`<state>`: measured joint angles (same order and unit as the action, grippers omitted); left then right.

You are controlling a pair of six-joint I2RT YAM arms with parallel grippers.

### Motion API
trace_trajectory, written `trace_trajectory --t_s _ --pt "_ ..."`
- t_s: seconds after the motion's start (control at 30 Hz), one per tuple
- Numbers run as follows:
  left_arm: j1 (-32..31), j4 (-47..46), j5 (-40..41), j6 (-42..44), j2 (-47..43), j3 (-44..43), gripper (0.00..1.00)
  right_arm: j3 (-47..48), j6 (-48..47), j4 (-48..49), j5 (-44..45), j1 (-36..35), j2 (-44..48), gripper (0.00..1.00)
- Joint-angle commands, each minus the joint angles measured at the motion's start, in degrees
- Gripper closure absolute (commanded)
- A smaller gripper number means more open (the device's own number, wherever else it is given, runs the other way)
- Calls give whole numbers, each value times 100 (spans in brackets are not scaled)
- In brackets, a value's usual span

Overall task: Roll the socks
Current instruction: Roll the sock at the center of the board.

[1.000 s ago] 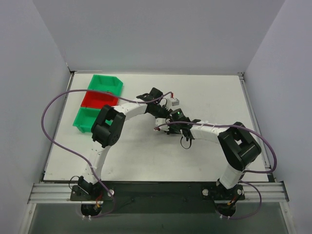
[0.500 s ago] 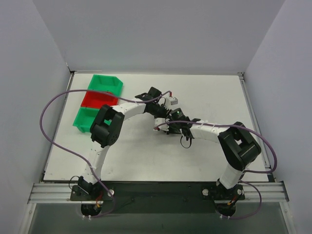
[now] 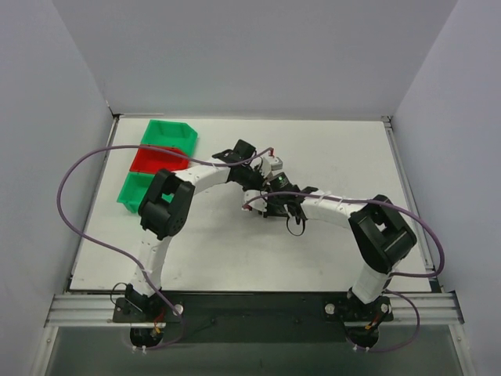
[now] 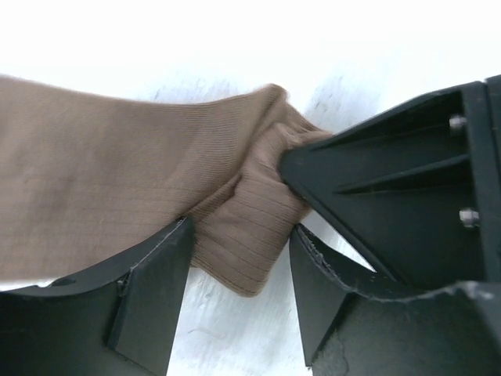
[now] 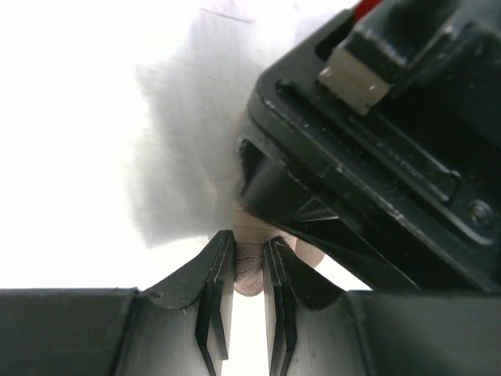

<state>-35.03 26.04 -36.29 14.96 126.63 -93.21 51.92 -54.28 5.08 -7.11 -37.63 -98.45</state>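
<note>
While the right gripper is nearly shut on a pinch of the tan-brown ribbed knit sock, the left gripper is spread wide astride the folded-over end, not clamping as far as I can tell. The sock lies mid white table under both wrists (arms hide it from above). Progress looks early: one end turned over, the rest flat, no roll yet. Its long axis runs left-right across the left wrist view, with the folded end to the right. Cuff not visible.
</note>
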Motion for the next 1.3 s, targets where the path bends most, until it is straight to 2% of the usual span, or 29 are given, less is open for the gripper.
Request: trace_trajectory --t_s 0.0,0.07,0.13,0.17,0.27,0.3,0.37,0.47,0.63,0.8,0.9,0.93,1.03,1.27 --pt "-268 868 570 578 -33 444 30 493 822 -1298 -211 10 -464 100" --pt "-268 789 702 587 -138 523 24 749 971 -1596 -281 -8 -499 100" --pt "-277 762 816 596 -200 532 23 1011 1077 -1817 -439 -17 -551 100" --pt "-277 771 843 622 -217 523 19 1091 1225 -2000 -475 -25 -569 100" --pt "-329 815 887 753 -314 558 18 1329 1315 -2195 -458 -113 -675 100" --pt "-338 815 852 823 -349 584 8 1355 1350 -2187 -414 -139 -701 100" --pt "-364 841 721 1087 -463 663 7 1426 1385 -2169 -247 -183 -798 100" --pt "-373 824 676 1307 -630 830 9 1426 1490 -2003 -28 -192 -877 100" --pt "-373 823 668 1290 -578 857 28 1338 1429 -1985 35 -149 -597 100" --pt "-365 938 685 1299 -516 778 28 1364 1350 -2283 -465 88 -79 100" --pt "-356 920 755 1290 -543 804 25 1495 1245 -2695 -1140 360 264 90" --pt "-347 911 764 1290 -543 804 24 1549 1210 -2966 -1361 440 326 82" --pt "-356 902 799 1255 -525 796 24 1698 1165 -3293 -2038 738 520 70" --pt "-356 789 817 1176 -578 874 24 2164 2033 -3514 -2776 1345 293 54"
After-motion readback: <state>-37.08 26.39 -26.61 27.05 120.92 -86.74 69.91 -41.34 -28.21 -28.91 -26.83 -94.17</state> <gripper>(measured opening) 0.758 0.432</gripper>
